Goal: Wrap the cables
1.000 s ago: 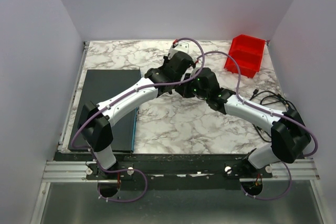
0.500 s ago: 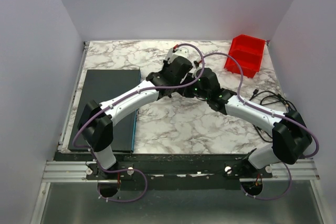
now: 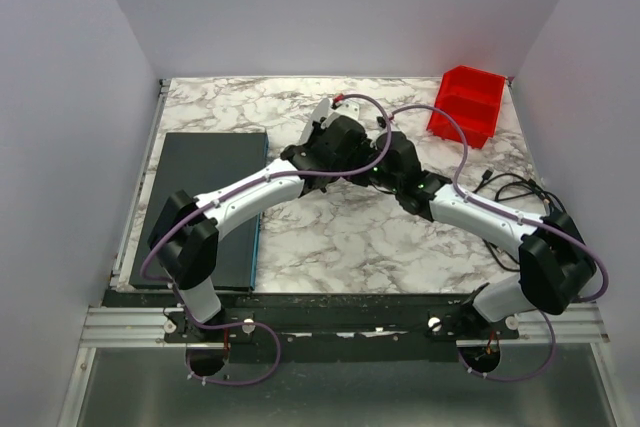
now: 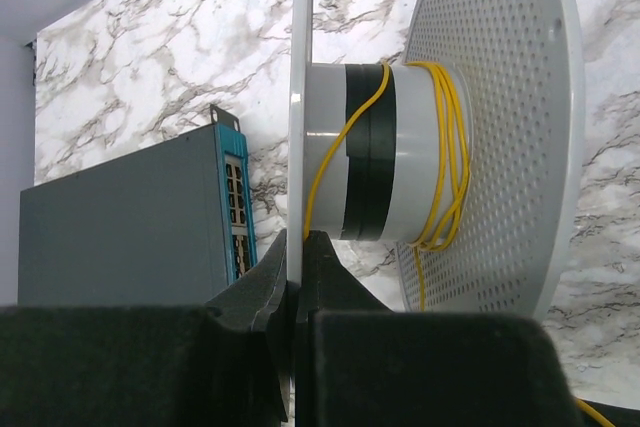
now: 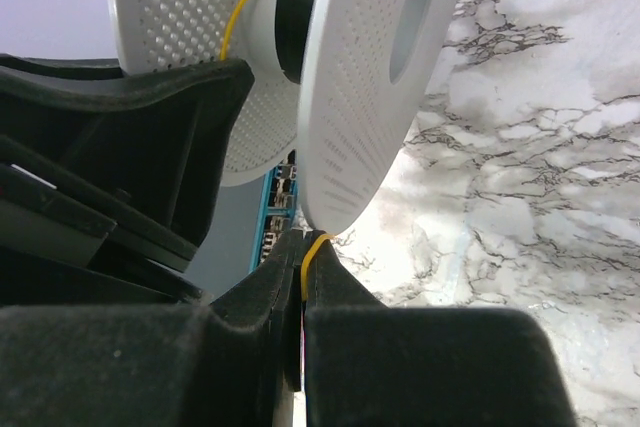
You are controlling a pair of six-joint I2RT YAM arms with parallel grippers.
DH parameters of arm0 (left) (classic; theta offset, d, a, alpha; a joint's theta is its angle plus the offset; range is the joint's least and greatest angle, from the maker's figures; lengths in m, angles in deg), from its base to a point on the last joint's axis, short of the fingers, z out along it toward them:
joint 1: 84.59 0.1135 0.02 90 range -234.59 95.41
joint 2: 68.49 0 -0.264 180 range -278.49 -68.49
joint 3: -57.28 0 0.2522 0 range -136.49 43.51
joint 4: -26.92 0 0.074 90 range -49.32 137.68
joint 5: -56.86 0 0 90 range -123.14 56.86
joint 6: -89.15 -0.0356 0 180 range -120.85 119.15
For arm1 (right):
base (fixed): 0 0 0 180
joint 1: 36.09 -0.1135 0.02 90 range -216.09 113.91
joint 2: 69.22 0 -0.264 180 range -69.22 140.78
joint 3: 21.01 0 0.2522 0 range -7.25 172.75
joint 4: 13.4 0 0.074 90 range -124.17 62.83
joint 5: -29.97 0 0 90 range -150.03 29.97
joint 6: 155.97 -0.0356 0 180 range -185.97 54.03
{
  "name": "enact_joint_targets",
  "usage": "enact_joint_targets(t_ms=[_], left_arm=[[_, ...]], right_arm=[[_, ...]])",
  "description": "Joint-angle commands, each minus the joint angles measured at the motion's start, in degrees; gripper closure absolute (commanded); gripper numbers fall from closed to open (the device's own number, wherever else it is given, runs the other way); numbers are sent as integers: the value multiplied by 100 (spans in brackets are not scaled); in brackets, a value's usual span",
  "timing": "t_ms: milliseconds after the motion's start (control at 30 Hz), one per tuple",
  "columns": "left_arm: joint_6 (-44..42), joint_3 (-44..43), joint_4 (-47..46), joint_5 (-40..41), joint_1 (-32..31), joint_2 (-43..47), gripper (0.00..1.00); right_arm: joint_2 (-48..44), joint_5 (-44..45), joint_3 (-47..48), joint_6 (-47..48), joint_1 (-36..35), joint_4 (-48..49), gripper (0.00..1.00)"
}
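Observation:
My left gripper (image 4: 297, 242) is shut on the thin flange (image 4: 297, 97) of a white spool (image 4: 410, 147) and holds it above the table. A thin yellow cable (image 4: 441, 162) is wound a few turns round the spool's hub, beside a black band. My right gripper (image 5: 303, 244) is shut on the yellow cable (image 5: 312, 247) just under the spool's perforated flange (image 5: 370, 77). In the top view both grippers meet at mid table, left (image 3: 326, 119) and right (image 3: 384, 139); the cable is too fine to see there.
A dark grey flat box (image 3: 205, 202) with a blue port face (image 4: 234, 207) lies at the left. A red bin (image 3: 466, 105) stands at the back right. Black cords (image 3: 512, 187) lie at the right edge. The marble table (image 3: 340, 237) lies under the arms.
The left wrist has shifted a little toward the front of the table, the right one staying nearly in place. Both grips look the same.

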Motion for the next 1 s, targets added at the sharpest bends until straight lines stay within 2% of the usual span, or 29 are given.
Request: enact_joint_targets(t_ms=[0,400,967], left_arm=[[-193,139,-448,133,-140,48,100],[-571,829,-1280,125,-253,263,100],[-1885,1753,-2894,-96,-482,499,100]], right_arm=[[-257,198,-42,-379,0,571,99],[-199,630,-42,-922,26,317,99],[-74,288,-365,-912,462,330,99]])
